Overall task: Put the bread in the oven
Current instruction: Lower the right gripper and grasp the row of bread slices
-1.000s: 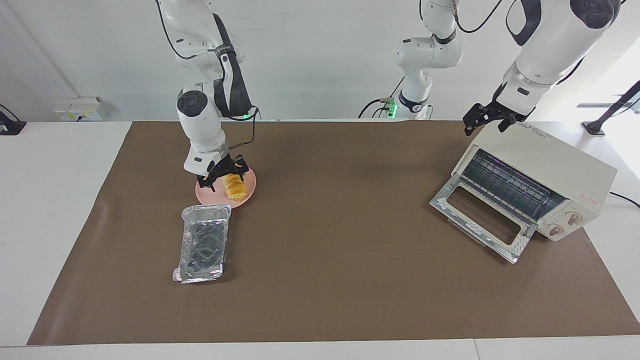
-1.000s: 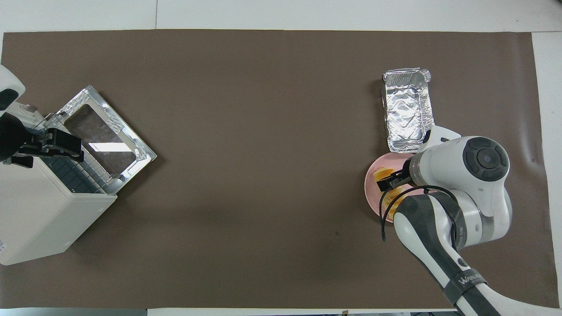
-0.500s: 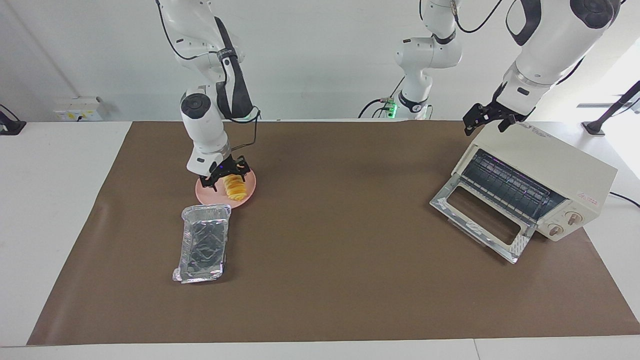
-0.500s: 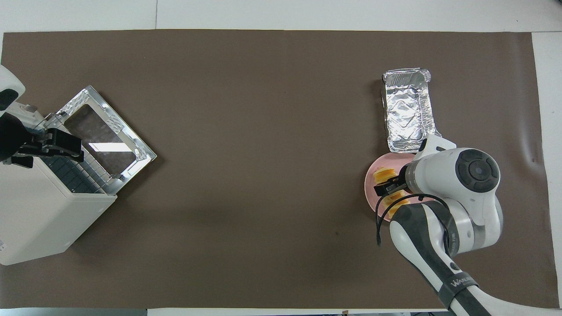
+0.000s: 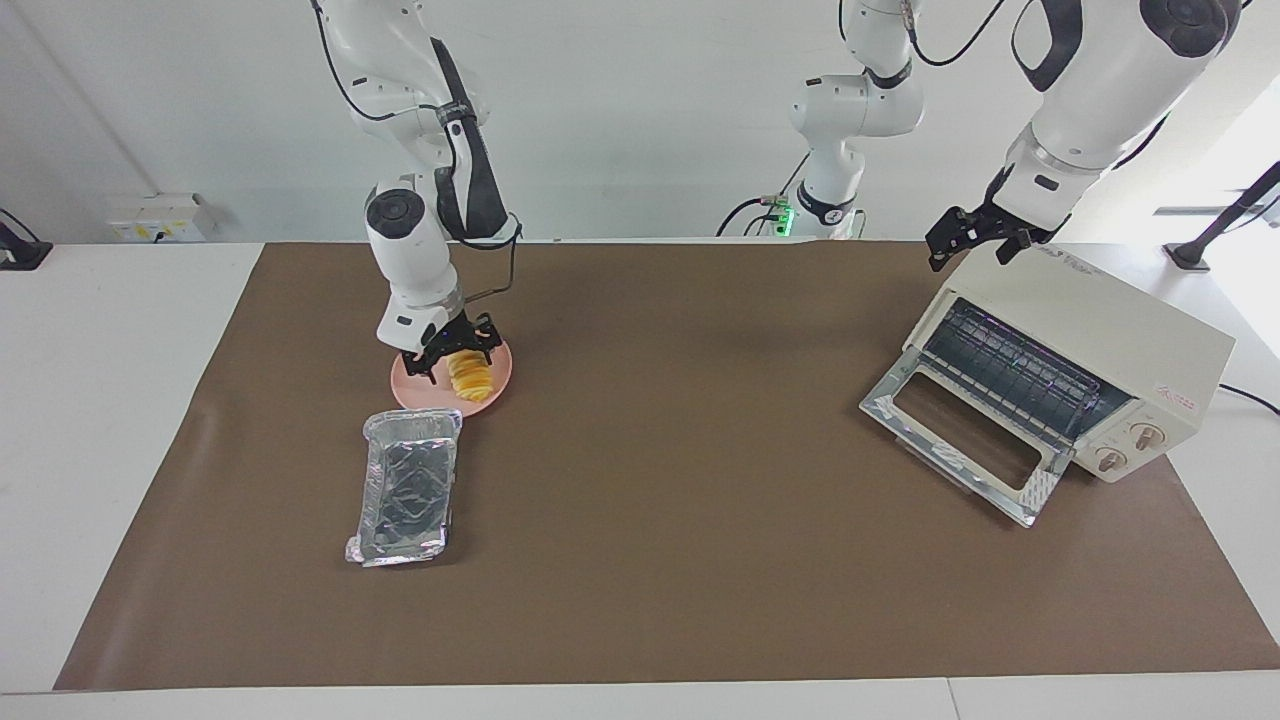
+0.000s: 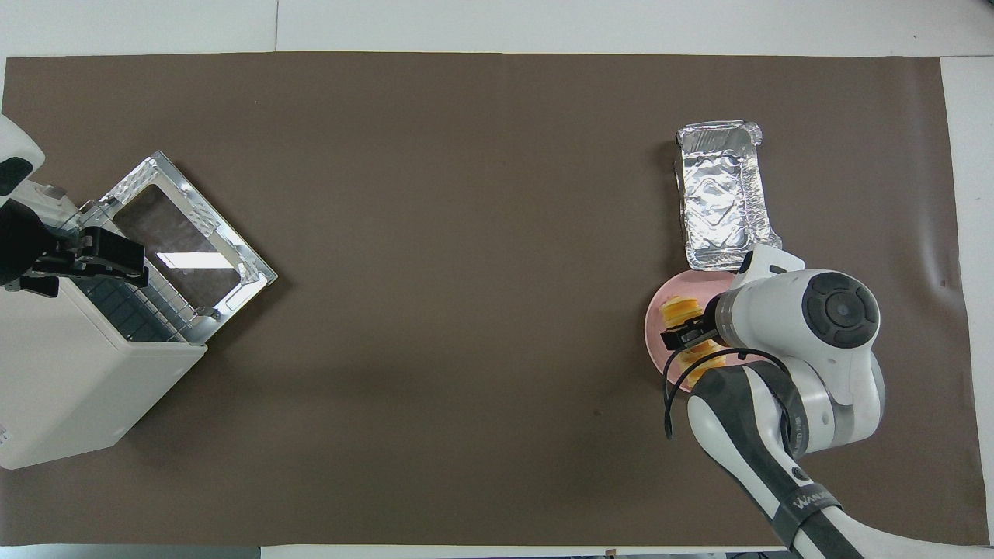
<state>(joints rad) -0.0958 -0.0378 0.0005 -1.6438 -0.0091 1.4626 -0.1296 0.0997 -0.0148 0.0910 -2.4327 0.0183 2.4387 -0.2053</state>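
Observation:
The bread [image 5: 472, 380] is a ridged golden loaf lying on a round pink plate [image 5: 503, 371] toward the right arm's end of the table. My right gripper [image 5: 452, 352] is down at the plate, open, with its fingers on either side of the loaf's middle. In the overhead view the right arm's wrist hides part of the bread [image 6: 679, 308] and the plate [image 6: 656, 332]. The oven [image 5: 1100, 330] is cream-white and stands at the left arm's end with its glass door [image 5: 960, 435] dropped open. My left gripper [image 5: 975, 242] hangs open just over the oven's top, waiting.
A crinkled silver foil tray [image 5: 408, 487] lies beside the plate, farther from the robots. A brown mat [image 5: 680, 520] covers the table between the plate and the oven. The oven's wire rack [image 5: 1010, 365] shows through the open front.
The right gripper has shifted a little along the bread toward the robots, and its wrist has swung with it. The left arm, oven, plate and foil tray have not moved.

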